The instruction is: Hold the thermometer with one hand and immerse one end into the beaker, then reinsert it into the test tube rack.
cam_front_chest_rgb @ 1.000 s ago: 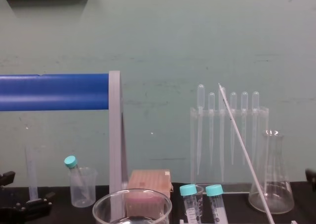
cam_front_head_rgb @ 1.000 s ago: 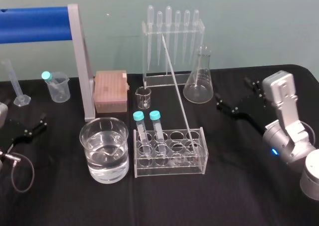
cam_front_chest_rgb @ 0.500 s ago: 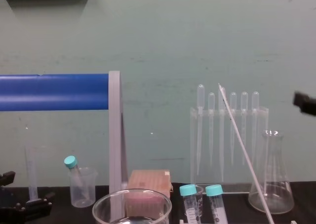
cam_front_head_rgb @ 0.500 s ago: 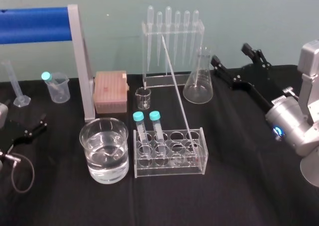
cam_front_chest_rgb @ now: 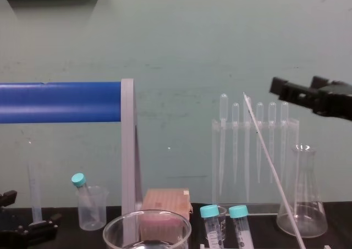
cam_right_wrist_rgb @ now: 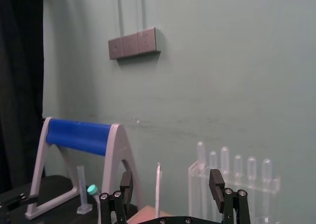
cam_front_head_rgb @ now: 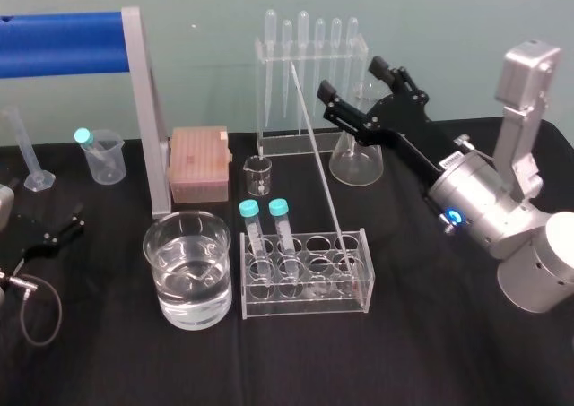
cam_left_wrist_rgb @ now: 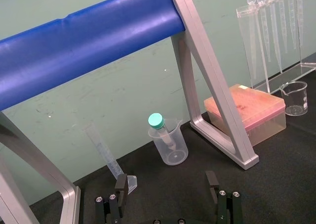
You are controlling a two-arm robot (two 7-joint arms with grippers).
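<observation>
**Right gripper (cam_front_head_rgb: 352,77) open beside the leaning thermometer (cam_front_head_rgb: 316,151)**

Your right gripper hangs above the far right part of the table (cam_front_head_rgb: 404,352), in front of the conical flask (cam_front_head_rgb: 357,164). Its two black fingers are spread wide and hold nothing — no contact with any glass.

The thermometer lies to the gripper's left, toward the middle of the table. Its foot sits in a back hole at the right end of the test tube rack (cam_front_head_rgb: 305,300). Its long axis runs steeply upward, leaning toward the far edge and toward your left, so the top end crosses in front of the pipettes (cam_front_head_rgb: 309,38).

In the chest view the right gripper (cam_front_chest_rgb: 295,85) stands about level with the top of the thermometer (cam_front_chest_rgb: 269,161), to its right and apart from it. In the right wrist view the thermometer (cam_right_wrist_rgb: 158,184) shows within the gap between the fingers, nearer one finger than the other. How far ahead of them it lies cannot be judged from that view.

The coming move likely turns on this offset — you would carry the open gap leftward across a tilted rod, not an upright one.

The right arm is plainly the nearer. Your left gripper (cam_front_head_rgb: 63,227) rests by the table's left edge, fingers apart and empty.

The beaker (cam_front_head_rgb: 187,214), part filled with clear liquid, stands just beside the rack's left end, on the far side of the rack from the working arm.
</observation>
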